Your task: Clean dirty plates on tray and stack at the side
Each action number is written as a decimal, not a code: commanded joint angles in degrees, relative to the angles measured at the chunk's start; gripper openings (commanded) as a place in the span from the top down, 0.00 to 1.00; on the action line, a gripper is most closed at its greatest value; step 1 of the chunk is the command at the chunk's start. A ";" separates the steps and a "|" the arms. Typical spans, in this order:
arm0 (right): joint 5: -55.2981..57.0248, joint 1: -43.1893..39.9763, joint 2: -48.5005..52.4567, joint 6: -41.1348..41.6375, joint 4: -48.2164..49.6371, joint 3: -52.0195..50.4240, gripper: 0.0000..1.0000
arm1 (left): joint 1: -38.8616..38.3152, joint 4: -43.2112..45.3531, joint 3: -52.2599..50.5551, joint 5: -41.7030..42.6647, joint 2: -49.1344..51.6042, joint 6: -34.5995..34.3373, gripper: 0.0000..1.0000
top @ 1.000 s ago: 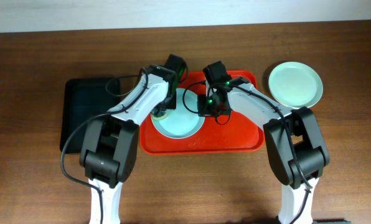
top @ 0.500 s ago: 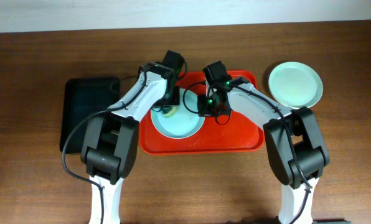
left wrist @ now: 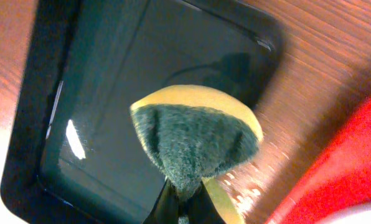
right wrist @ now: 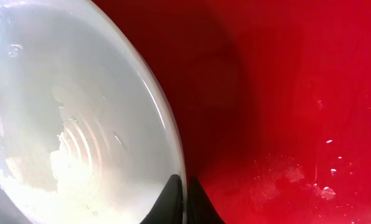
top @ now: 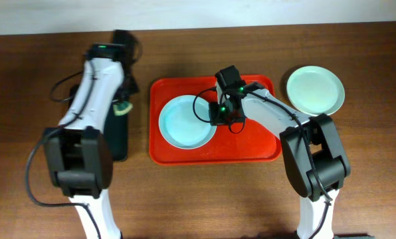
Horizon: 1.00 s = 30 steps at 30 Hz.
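Observation:
A pale blue plate (top: 187, 122) lies on the left half of the red tray (top: 251, 143). My right gripper (top: 218, 114) is shut on the plate's right rim; the right wrist view shows the fingers (right wrist: 183, 202) pinching the rim of the plate (right wrist: 67, 118) over the tray (right wrist: 285, 93). My left gripper (top: 121, 105) is shut on a yellow and green sponge (left wrist: 195, 137) and holds it above the black tray (left wrist: 111, 74). A pale mint green plate (top: 315, 89) sits on the table right of the red tray. A white plate is not in view.
The black tray (top: 92, 126) lies on the wooden table left of the red tray. The red tray's edge shows at the lower right of the left wrist view (left wrist: 341, 168).
My left gripper has swung left with the sponge, off the blue plate and over the black tray. The right gripper has stayed on the plate's rim.

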 commanded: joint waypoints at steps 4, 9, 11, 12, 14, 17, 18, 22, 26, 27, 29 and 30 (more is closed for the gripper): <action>3.87 -0.37 2.40 -1.33 -0.66 -1.29 0.96 | 13.35 9.25 -11.54 8.11 -0.94 0.79 1.00; 3.87 -0.37 2.38 -1.36 -0.20 -1.29 0.96 | 14.80 19.85 -18.88 19.39 -0.85 7.26 0.85; 3.85 -0.37 2.38 -1.36 -0.09 -1.29 0.96 | 14.62 20.22 -19.21 19.37 -0.85 7.21 0.40; 3.85 -0.37 2.38 -1.38 -0.02 -1.20 0.96 | 14.62 20.39 -19.21 19.37 -0.85 7.23 0.35; 3.89 -0.37 1.84 -1.42 -1.20 0.90 0.96 | 15.02 19.32 -17.75 19.41 -1.33 7.21 0.53; 3.96 -0.37 -1.01 -6.14 -5.90 6.73 0.96 | 16.35 13.25 -10.97 19.54 -5.86 7.21 0.55; 4.13 -0.35 -1.62 -6.93 -6.88 7.91 0.96 | 16.52 12.70 -9.68 20.24 -7.54 7.21 0.56; 16.55 3.52 -5.09 -10.03 -14.82 15.43 0.96 | 16.50 12.72 -9.01 20.63 -15.02 7.21 0.01; 48.65 12.92 -5.51 -9.99 -21.92 20.74 0.96 | 16.50 12.72 -9.03 20.63 -15.39 7.21 0.01; 60.83 16.48 -5.51 -10.03 -23.69 21.90 0.96 | 16.50 12.72 -9.03 20.65 -15.39 7.21 0.01; 80.48 22.97 -5.51 -16.28 -24.33 22.36 0.96 | 16.50 12.72 -9.03 20.63 -15.39 7.21 0.01; 88.30 25.79 -5.51 -20.63 -23.98 22.36 0.96 | 16.50 12.72 -9.03 20.63 -15.39 7.21 0.01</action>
